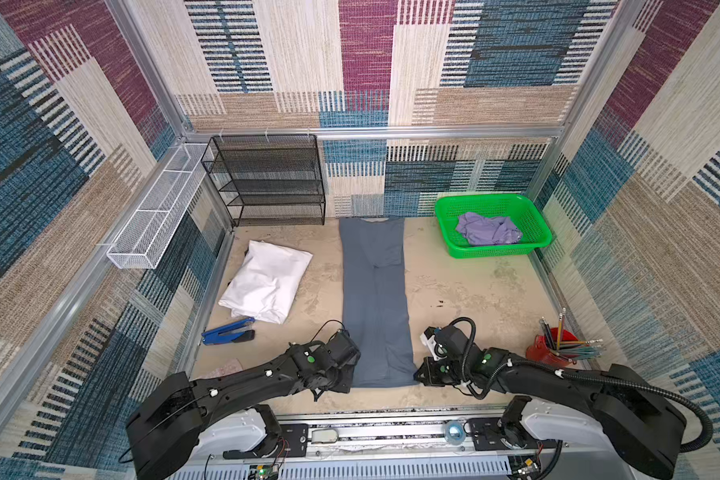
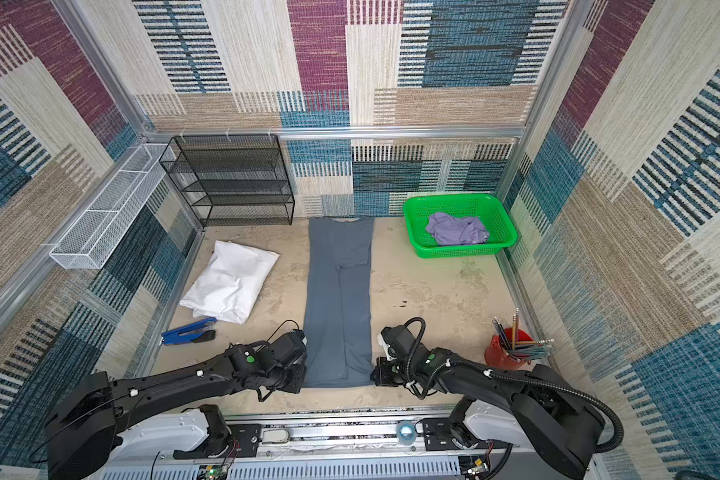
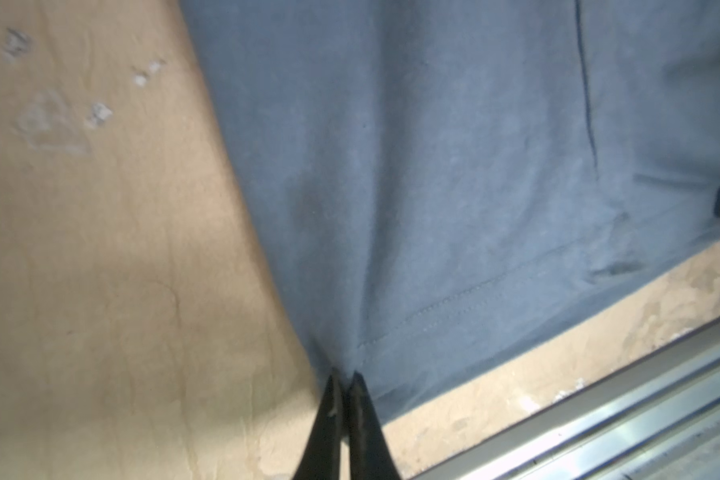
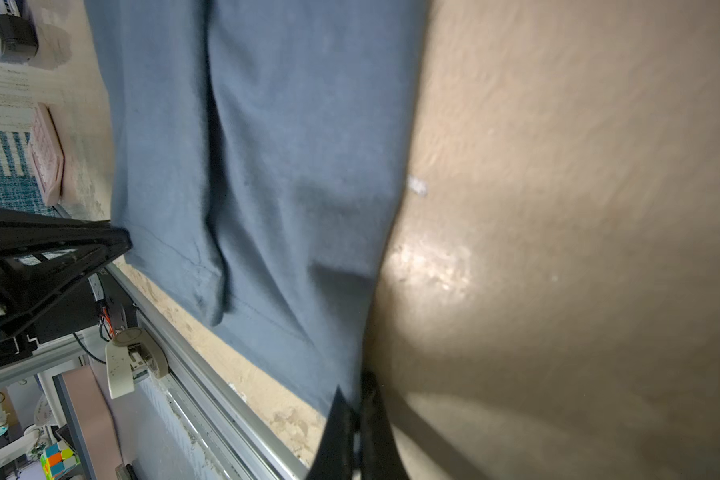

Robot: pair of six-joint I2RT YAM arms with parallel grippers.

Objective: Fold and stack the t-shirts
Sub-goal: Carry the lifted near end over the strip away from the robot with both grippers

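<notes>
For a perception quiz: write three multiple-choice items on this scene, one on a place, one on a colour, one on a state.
1. The lavender t-shirt lies: A on the black rack; B in the green basket; C under the white cloth.
2. The long t-shirt is: A white; B blue-grey; C red.
3. The left hand is: A shut on the long t-shirt's corner; B open above it; C out of view.
Key: B, it sits crumpled inside the basket; B, slate cloth; A, it pinches the hem corner in the left wrist view.
</notes>
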